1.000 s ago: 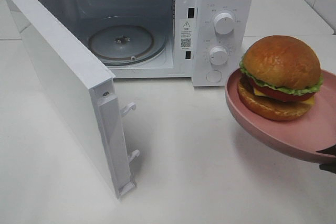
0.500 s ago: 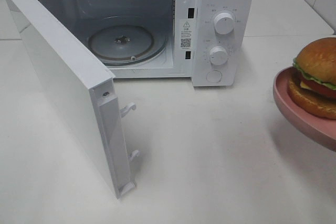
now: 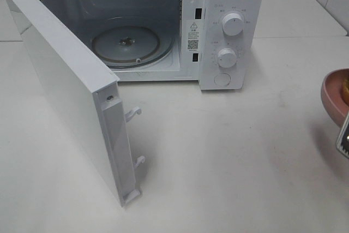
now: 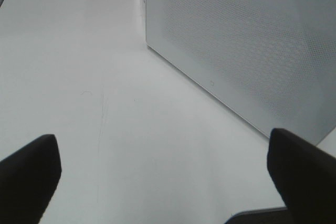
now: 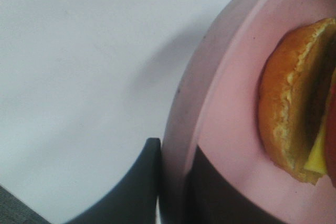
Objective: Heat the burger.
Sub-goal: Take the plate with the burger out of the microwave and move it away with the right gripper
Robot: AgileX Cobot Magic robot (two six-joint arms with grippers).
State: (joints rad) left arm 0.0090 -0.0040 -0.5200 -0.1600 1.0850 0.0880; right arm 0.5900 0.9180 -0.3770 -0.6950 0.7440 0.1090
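Right end effector (image 5: 173, 182) clamps the pink plate (image 5: 226, 103) rim; burger (image 5: 294, 103) sits on it, just beyond the fingers. Left end effector (image 4: 163, 174) gapes empty. The exterior and left wrist views show the microwave (image 3: 229, 31) door open.

Burger (image 5: 294, 124) on pink plate (image 5: 231, 129), golden bun, cheese showing.

Left gripper (image 4: 168, 174) gapes wide and empty; right gripper (image 5: 176, 182) is clamped tight.

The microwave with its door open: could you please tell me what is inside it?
Inside the microwave only a round glass turntable lies on the cavity floor with nothing on it. The open door hides the cavity's left wall.
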